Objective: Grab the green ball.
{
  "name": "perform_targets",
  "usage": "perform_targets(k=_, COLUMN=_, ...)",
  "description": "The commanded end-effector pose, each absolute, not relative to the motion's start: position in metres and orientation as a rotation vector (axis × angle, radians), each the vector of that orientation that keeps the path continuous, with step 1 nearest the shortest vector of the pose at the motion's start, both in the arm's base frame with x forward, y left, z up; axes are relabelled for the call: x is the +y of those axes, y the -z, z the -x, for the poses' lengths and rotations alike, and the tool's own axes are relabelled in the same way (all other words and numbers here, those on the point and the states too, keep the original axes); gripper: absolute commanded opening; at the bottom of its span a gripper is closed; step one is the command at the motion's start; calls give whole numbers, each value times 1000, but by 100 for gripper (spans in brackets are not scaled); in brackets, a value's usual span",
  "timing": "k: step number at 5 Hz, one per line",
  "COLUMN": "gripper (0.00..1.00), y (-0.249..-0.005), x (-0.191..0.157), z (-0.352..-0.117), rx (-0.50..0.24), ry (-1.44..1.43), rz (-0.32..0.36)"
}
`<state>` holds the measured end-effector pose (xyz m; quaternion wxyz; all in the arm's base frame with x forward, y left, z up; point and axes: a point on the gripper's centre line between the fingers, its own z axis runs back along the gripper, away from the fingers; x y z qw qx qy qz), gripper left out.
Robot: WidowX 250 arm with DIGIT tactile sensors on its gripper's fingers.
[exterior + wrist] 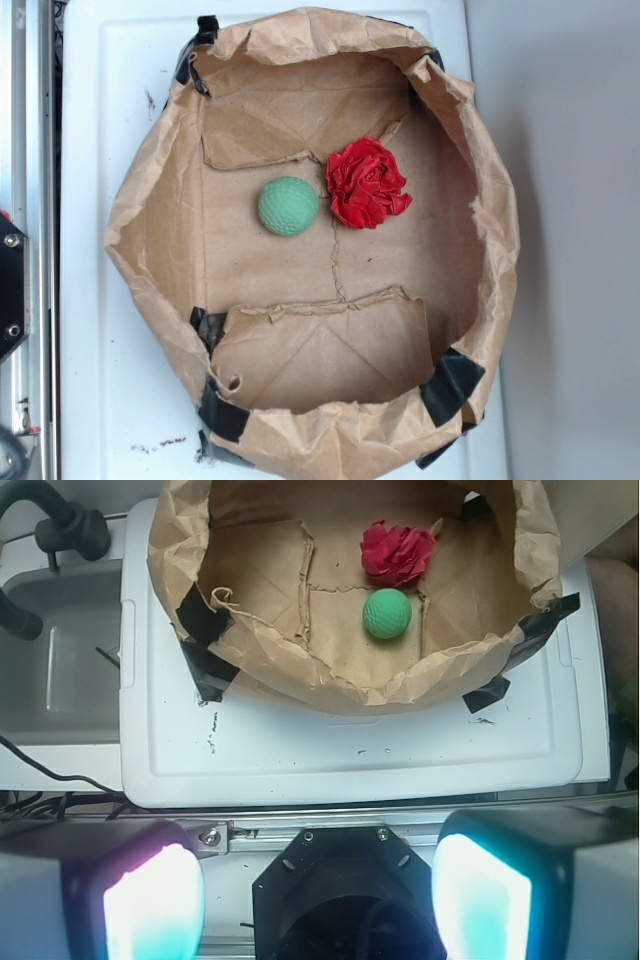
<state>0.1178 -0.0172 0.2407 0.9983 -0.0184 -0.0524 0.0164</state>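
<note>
At the center of the exterior frame, the green ball [288,206] lies untouched on the floor of a rolled-down brown paper bag [150,210], just left of a red ruffled flower [366,183]. In the wrist view, the pincer [318,900] fills the bottom edge, fingers apart, well short of the bag. Reaching and grasping both remain.

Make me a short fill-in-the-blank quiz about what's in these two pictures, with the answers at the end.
1. The green ball and the red flower-like wad both lie inside a crumpled brown ____ bag.
2. Strips of ____ tape hold the bag down.
3. The gripper has its fingers spread, so it is ____.
4. The bag sits on a ____ plastic lid.

Answers: paper; black; open; white
</note>
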Motion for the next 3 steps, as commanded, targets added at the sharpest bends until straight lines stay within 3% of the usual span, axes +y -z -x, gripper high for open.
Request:
perform_targets(k=1, gripper=100, y=-241, x=-17, z=-118, rx=-105, ry=-33, rz=37)
perform_targets(k=3, gripper=100, y=-219, x=-4, z=-169, rx=-147, ry=-183, rz=11)
